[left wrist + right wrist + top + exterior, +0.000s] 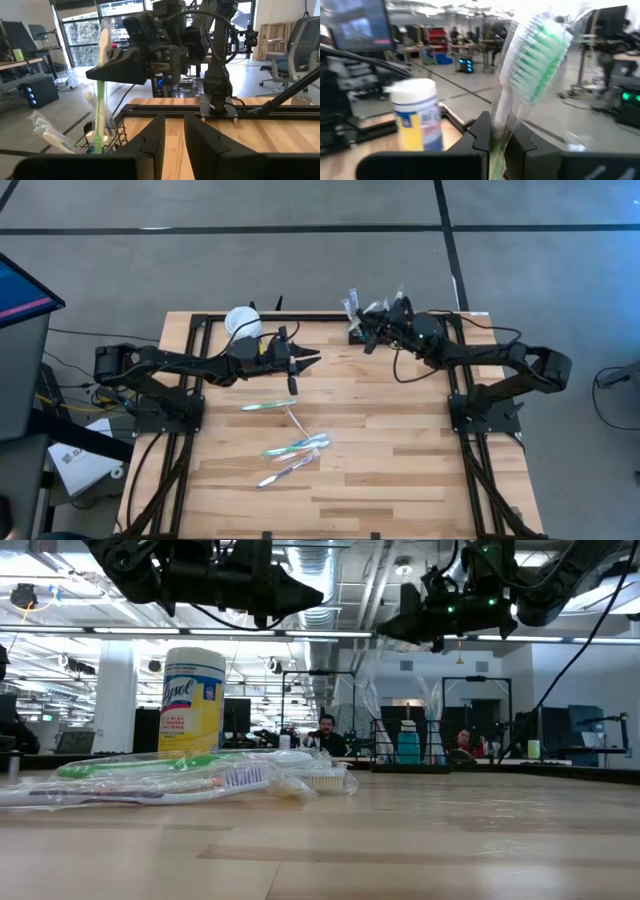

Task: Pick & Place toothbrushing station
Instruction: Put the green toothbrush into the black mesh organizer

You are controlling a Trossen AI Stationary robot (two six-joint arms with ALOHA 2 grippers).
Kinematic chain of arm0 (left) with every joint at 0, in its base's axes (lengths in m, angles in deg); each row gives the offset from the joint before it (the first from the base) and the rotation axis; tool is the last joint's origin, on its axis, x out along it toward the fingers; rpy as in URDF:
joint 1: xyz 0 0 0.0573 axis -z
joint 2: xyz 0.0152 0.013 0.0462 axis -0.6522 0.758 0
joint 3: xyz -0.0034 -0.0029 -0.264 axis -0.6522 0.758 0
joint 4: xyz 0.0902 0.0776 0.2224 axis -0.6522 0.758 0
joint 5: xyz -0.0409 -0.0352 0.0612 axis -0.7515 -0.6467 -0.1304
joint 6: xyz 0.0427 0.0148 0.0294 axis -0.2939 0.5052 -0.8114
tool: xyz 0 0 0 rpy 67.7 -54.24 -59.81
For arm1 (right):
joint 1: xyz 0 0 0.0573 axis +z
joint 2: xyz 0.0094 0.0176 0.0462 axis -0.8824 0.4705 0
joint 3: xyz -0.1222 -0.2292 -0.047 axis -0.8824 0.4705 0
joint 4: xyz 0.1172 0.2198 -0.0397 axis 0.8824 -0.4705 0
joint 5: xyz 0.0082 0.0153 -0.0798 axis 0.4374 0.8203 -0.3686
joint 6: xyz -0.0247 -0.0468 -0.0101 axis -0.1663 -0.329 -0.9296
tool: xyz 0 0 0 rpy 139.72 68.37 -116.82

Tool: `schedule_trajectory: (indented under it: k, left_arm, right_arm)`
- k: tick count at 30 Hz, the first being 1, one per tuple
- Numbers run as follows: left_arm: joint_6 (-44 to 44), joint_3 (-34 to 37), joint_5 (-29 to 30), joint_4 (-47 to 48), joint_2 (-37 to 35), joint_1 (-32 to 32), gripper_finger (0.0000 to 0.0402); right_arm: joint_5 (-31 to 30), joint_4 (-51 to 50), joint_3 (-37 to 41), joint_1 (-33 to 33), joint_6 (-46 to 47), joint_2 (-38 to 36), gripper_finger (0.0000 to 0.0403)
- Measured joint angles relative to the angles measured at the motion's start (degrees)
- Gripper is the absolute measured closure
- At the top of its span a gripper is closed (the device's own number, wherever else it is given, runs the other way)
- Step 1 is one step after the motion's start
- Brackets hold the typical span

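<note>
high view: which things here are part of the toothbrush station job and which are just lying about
Part of the job:
- toothbrushing station, at the table's far edge
- right gripper, shut on a wrapped green toothbrush over the station
- wrapped toothbrushes on the table
- left gripper, empty

Lying about:
- white wipes tub with yellow label

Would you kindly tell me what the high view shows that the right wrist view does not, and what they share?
Only the high view shows the wrapped toothbrushes lying loose on the table, around, the left gripper raised over the table's far part, and the black mesh caddy at the far edge. Only the right wrist view shows the green bristles of the wrapped toothbrush clamped between the right gripper's fingers. Both show the white tub.
</note>
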Motion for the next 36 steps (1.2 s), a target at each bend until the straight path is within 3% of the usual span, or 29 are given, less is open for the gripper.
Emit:
schedule_trajectory:
  k: [17, 36]
  left_arm:
    - [0.24, -0.02, 0.0, 0.09, 0.0, 0.0, 0.034]
    - [0.11, -0.07, 0.0, -0.49, 0.02, 0.0, 0.0344]
  right_arm:
    - [-8.06, -3.67, 0.0, -3.65, -2.57, 0.15, 0.0387]
    - [-8.57, -3.54, -0.71, -5.44, -2.57, 2.81, 0.0387]
